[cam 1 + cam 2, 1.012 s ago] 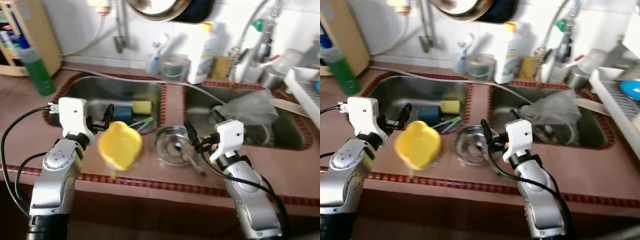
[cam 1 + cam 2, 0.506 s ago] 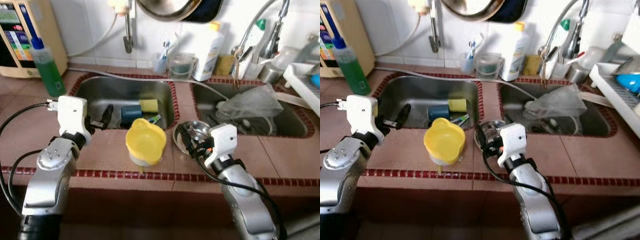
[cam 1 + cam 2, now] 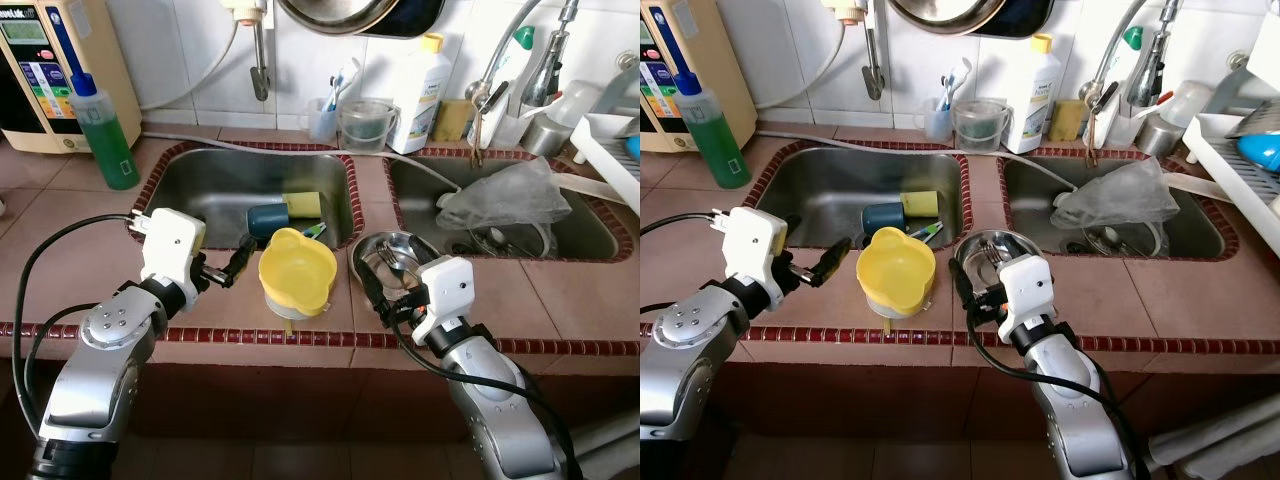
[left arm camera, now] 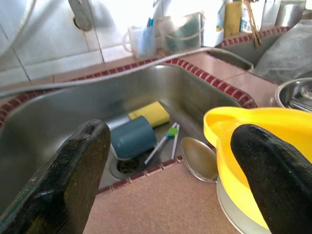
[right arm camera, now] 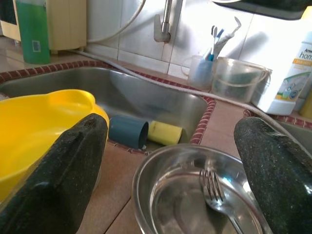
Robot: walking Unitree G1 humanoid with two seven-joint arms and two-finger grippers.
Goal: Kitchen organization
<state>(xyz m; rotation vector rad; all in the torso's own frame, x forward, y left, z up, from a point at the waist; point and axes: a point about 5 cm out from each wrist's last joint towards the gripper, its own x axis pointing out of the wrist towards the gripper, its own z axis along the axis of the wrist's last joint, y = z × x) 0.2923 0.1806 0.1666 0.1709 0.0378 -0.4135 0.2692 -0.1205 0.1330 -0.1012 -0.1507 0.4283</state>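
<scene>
The yellow cup (image 3: 296,273) stands upright on the tiled counter (image 3: 90,270) at the front rim of the left sink (image 3: 215,192), mouth up; a pouring lip points back toward that sink, so its long axis runs front to back. Just beside it toward the right sink (image 3: 590,225) sits a steel bowl (image 3: 385,256) holding a fork (image 5: 214,192). A spoon (image 4: 199,159) lies at the sink rim just behind the cup.

The left gripper (image 3: 236,265) hovers near the cup's far side from the bowl, fingers spread wide and holding nothing. The right gripper (image 3: 962,288) hovers over the bowl's front edge, also spread wide and empty.

Inside the left sink lie a dark blue cup (image 3: 268,215) on its side, a yellow sponge (image 3: 303,204) touching it, and a green-tipped toothbrush (image 4: 165,139). A crumpled clear plastic bag (image 3: 510,195) rests in the right sink. Behind the left sink stand a toothbrush holder (image 3: 936,118) and a clear tub (image 3: 978,124); a green liquid bottle (image 3: 102,140) stands at the sink's outer corner. The white bottle (image 5: 293,78) label cannot be read in full.
</scene>
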